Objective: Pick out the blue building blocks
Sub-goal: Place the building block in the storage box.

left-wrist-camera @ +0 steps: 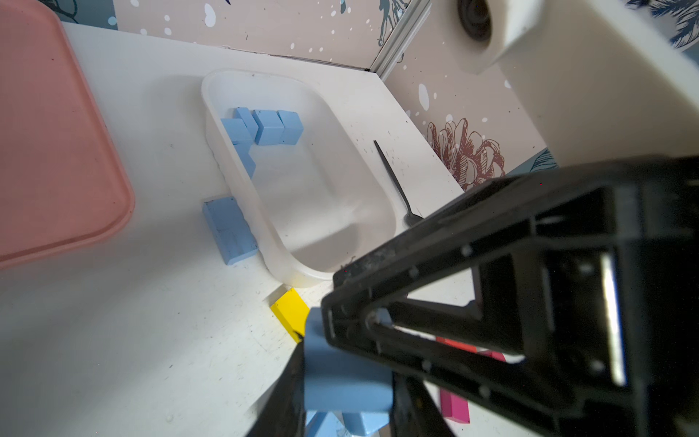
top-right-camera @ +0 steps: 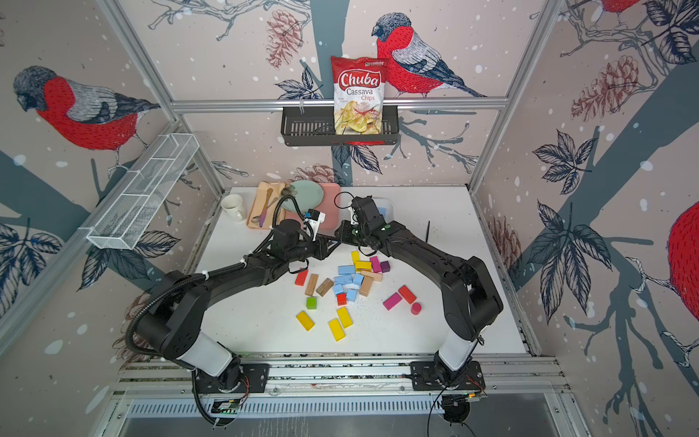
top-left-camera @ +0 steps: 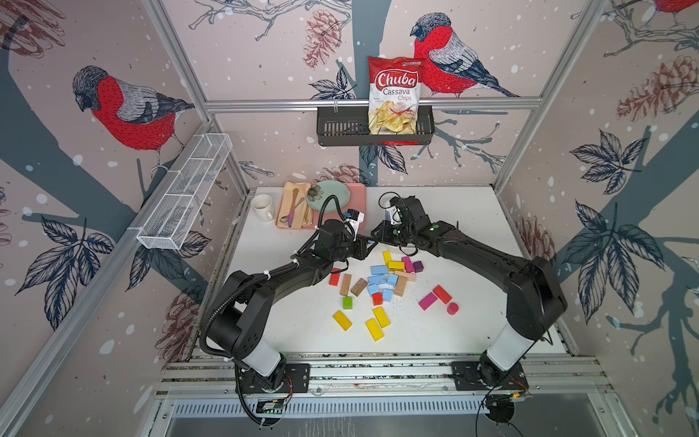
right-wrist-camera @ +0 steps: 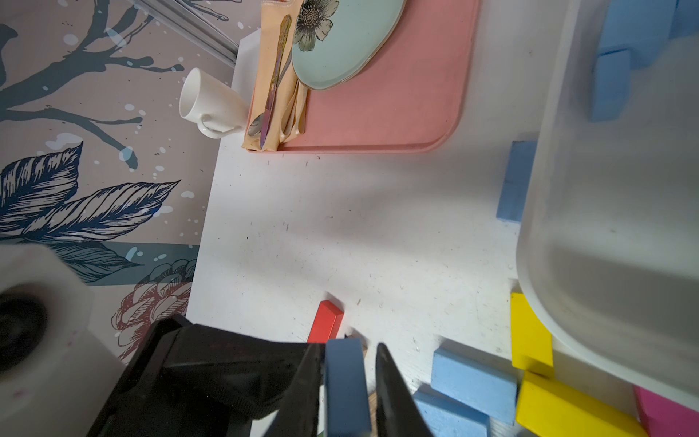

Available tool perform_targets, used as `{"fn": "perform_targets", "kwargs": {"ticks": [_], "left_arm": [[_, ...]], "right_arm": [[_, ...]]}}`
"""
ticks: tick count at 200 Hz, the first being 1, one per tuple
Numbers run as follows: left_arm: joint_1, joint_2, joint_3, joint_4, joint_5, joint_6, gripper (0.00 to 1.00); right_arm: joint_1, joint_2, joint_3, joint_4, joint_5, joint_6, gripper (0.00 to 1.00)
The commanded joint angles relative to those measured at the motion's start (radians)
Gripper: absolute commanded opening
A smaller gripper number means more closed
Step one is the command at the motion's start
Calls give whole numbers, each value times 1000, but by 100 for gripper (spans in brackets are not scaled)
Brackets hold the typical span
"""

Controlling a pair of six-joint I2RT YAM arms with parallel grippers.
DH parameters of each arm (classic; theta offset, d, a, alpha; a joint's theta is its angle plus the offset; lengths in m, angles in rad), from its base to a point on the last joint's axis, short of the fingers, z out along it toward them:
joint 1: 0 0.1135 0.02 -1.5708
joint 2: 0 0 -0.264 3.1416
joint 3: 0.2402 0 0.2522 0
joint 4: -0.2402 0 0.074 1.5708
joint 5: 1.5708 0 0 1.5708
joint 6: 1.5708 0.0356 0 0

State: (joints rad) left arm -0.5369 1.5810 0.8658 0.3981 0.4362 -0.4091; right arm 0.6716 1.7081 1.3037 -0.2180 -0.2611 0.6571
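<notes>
My two grippers meet above the table's middle, both on one blue building block. The left gripper (left-wrist-camera: 346, 378) (top-left-camera: 372, 244) is shut across the block (left-wrist-camera: 340, 363). The right gripper (right-wrist-camera: 348, 350) (top-left-camera: 374, 236) has the same block (right-wrist-camera: 346, 382) between its fingers, not yet shut on its narrow sides. More blue building blocks (top-left-camera: 380, 282) (top-right-camera: 346, 282) lie in a loose pile in both top views. A few others (left-wrist-camera: 270, 126) sit in a white tub (left-wrist-camera: 321, 215). One blue bar (left-wrist-camera: 229, 229) (right-wrist-camera: 514, 181) lies on the table against the tub's outside wall.
Yellow (top-left-camera: 380, 316), red (top-left-camera: 441, 294), magenta (top-left-camera: 428, 300), green (top-left-camera: 347, 302) and plain wooden blocks (top-left-camera: 358, 286) are scattered around the pile. A pink tray (right-wrist-camera: 397, 106) with a plate (right-wrist-camera: 340, 41), a napkin with cutlery and a white mug (right-wrist-camera: 212, 104) stand at the back left. A black utensil (left-wrist-camera: 393, 181) lies beside the tub.
</notes>
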Motion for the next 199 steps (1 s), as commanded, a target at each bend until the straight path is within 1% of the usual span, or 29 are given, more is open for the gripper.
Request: {"fn": "perform_targets", "kwargs": {"ticks": [1, 91, 123, 138, 199], "left_arm": [[2, -11, 4, 54, -17, 26, 14], [2, -3, 29, 28, -33, 52, 17], [2, 0, 32, 27, -29, 52, 21], [2, 2, 33, 26, -28, 51, 25], [2, 10, 38, 22, -23, 50, 49]], "right_arm": [[-3, 2, 0, -10, -27, 9, 23], [-8, 25, 12, 14, -80, 22, 13], [-11, 25, 11, 19, -78, 24, 9], [-15, 25, 12, 22, -78, 23, 8], [-44, 18, 13, 25, -75, 19, 4]]}}
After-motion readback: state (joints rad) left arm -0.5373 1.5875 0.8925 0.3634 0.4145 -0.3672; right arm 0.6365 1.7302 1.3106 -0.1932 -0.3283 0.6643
